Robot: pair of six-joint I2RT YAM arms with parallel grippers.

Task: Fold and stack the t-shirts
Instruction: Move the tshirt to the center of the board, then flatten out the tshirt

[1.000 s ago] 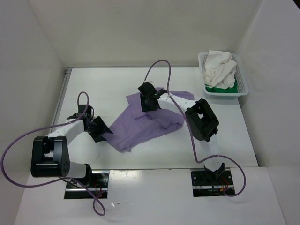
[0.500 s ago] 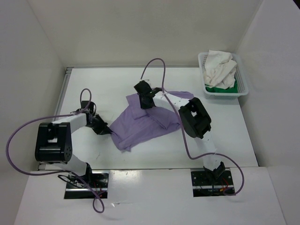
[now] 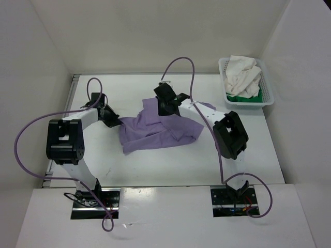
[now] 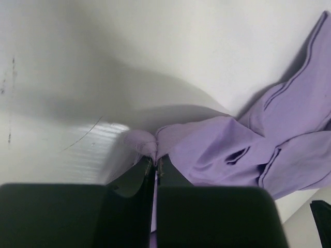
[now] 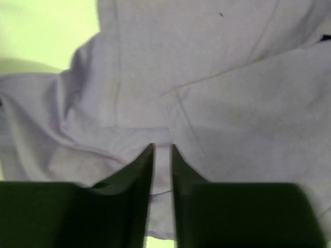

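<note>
The lavender t-shirt (image 3: pixel 155 129) lies crumpled in the middle of the table. My left gripper (image 3: pixel 118 122) is at its left corner and is shut on a pinch of the purple cloth (image 4: pixel 147 142), which bunches at the fingertips (image 4: pixel 155 163). My right gripper (image 3: pixel 166 108) is at the shirt's far edge, its fingers close together with nothing between them. The cream t-shirt (image 3: pixel 242 75) is heaped in the basket, with the green t-shirt (image 3: pixel 242 98) showing under it.
A white mesh basket (image 3: pixel 269 95) stands at the far right corner of the table. White walls close the table in at the back and both sides. Purple cables loop above each arm.
My left gripper has closed on the shirt's left corner and pulled it toward the back. The right gripper rose slightly at the far edge. The shirt's left part has slid toward the back.
</note>
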